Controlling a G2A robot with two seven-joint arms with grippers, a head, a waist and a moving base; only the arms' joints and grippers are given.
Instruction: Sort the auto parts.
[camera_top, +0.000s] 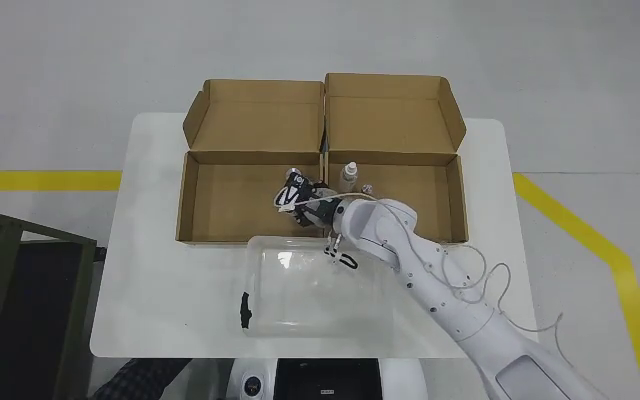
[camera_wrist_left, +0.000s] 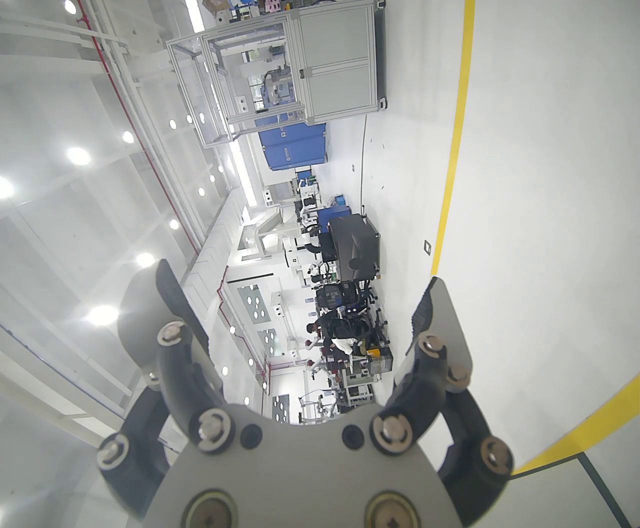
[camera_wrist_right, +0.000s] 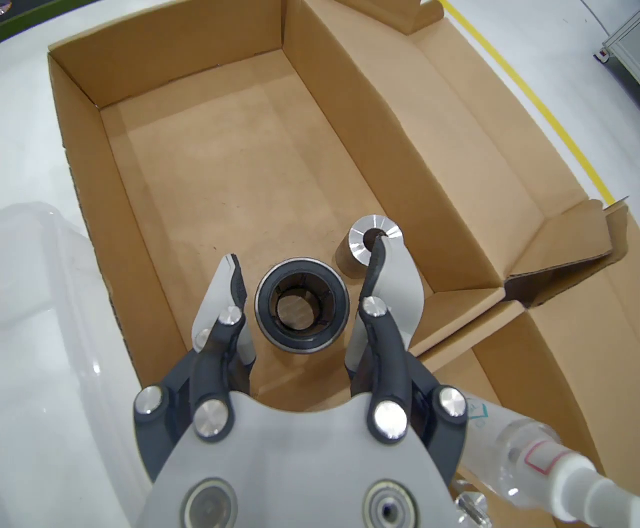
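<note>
Right arm (camera_top: 440, 285) stretched forward and leftward; right hand (camera_wrist_right: 305, 265) pointed downward, fingers parted, gripping nothing. Left hand (camera_wrist_left: 300, 280) turned sideways, fingers spread wide.

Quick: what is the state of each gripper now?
Left gripper: jaws open, holding nothing.
Right gripper: jaws open, either side of a black-rimmed ring, not gripping it.

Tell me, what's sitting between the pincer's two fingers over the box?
A round black-rimmed ring part sits between the fingers of the open right pincer, touching neither, in the right wrist view.
</note>
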